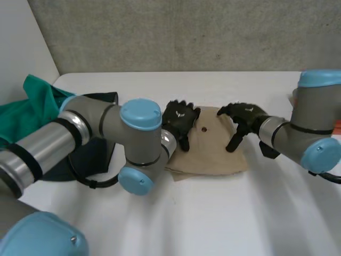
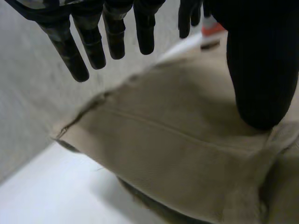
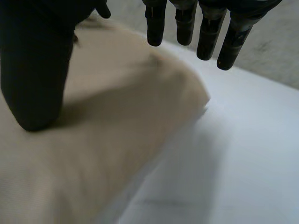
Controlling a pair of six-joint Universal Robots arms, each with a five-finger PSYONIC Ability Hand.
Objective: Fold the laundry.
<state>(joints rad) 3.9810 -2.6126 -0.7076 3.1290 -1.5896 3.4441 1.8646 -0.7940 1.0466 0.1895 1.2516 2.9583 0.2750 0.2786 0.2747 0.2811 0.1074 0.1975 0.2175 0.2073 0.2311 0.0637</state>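
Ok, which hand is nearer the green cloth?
Left. The left hand is over the beige cloth's left part, on the side toward the green cloth; the right hand is over its right part, farther away.

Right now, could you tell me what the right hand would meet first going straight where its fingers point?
Probably the beige cloth: the right hand hangs over its edge, fingers angled down at it; depth unclear.

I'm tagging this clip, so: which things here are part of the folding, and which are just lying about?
In the job: tan cloth, left hand and right hand, both open over it.
Lying about: green cloth and dark cloth by the left arm, perhaps laundry in waiting; orange thing by the right arm.
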